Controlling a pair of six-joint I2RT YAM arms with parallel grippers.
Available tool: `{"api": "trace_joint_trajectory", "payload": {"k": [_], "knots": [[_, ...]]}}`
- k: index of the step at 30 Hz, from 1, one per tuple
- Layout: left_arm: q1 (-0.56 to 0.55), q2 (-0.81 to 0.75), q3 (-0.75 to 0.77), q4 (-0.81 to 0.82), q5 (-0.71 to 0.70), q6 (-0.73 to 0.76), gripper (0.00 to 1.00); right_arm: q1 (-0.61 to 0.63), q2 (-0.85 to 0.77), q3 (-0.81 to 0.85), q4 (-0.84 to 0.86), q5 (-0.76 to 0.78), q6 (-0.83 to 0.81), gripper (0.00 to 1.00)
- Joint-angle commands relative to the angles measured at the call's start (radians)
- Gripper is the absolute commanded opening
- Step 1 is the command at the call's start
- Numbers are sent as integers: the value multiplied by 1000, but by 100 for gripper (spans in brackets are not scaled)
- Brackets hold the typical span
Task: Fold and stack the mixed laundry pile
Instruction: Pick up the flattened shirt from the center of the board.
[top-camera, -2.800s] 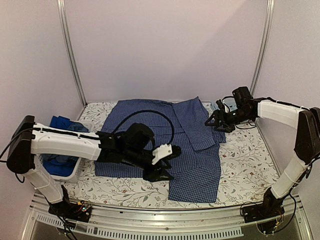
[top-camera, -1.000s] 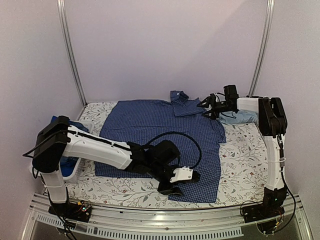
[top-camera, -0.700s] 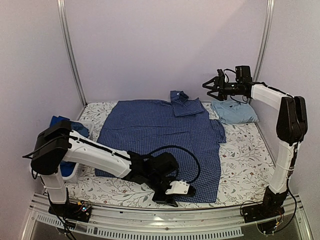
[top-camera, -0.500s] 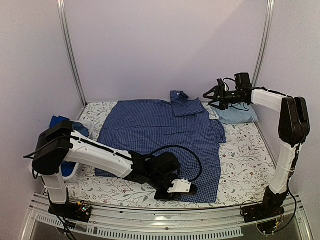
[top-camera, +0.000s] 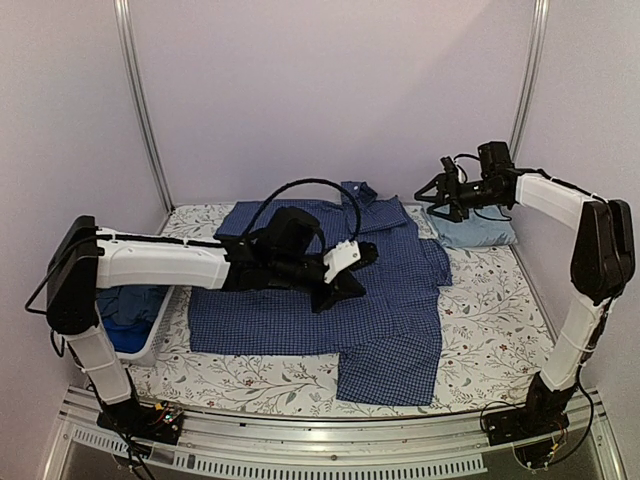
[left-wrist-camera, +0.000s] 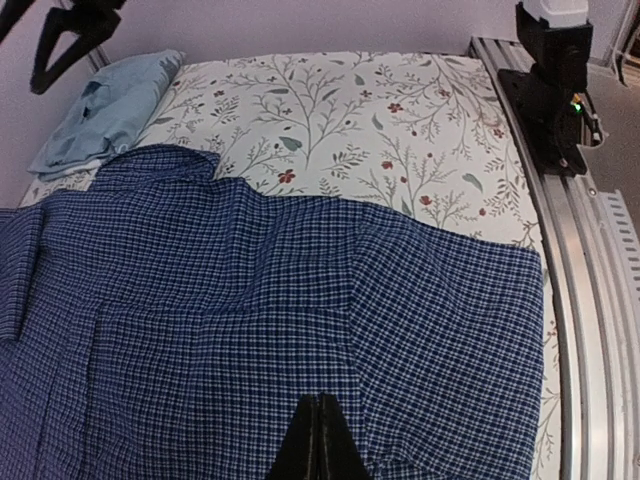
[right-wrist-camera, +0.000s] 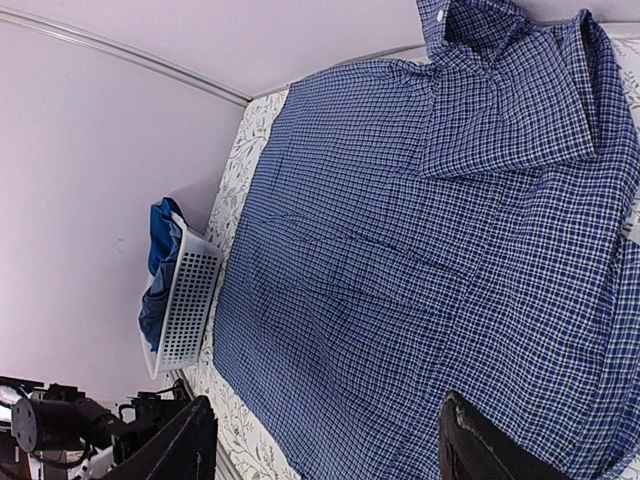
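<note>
From overhead, on the floral worktop (top-camera: 490, 300), shows the dark blue checked shirt (top-camera: 390, 320) spread flat across the middle, collar toward the far wall. Puts the left gripper (top-camera: 345, 285) over the middle of that shirt. Puts the right gripper (top-camera: 437, 200) in the air at the far right, near the light-blue shirt (top-camera: 478, 230) lying compact in the far right corner. Places the white basket (top-camera: 152, 325) at the left edge, brighter blue garments (top-camera: 120, 305) inside. From the left wrist, looks down on the checked cloth with the left gripper closed, fingers pressed tip to tip well above it. Catches the light-blue shirt at the upper left, just beside the checked shirt's edge. From the right wrist, finds the right gripper spread wide open and gripping nothing, with the checked shirt filling the ground below and the basket beyond it against the wall.
</note>
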Motion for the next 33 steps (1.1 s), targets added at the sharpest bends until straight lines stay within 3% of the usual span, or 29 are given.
{"api": "trace_joint_trajectory", "payload": {"k": [1, 4, 6, 10, 16, 18, 25, 30, 33], "knots": [[65, 27, 25, -11, 190, -41, 3, -11, -61, 6, -129, 13, -66, 75], [-9, -28, -58, -39, 202, 89, 27, -12, -122, -62, -179, 36, -113, 75], [-74, -34, -90, -77, 183, 110, 36, -13, -159, -113, -189, 36, -121, 75], [-211, -8, -131, -127, 112, 150, 42, -13, -201, -189, -197, 21, -115, 75], [-236, 49, -162, -91, 87, 181, 59, -12, -262, -289, -165, 22, -83, 75], [-253, 94, -142, -95, 48, 184, 61, -12, -277, -307, -171, 21, -82, 75], [-256, 192, -73, -82, -84, 183, 37, -13, -347, -406, -245, 88, -98, 73], [-211, 145, -62, -31, -60, 113, 1, -6, -436, -590, -260, 67, 3, 66], [-189, 107, -83, 11, -42, 89, 0, 26, -493, -716, -299, 54, 29, 63]]}}
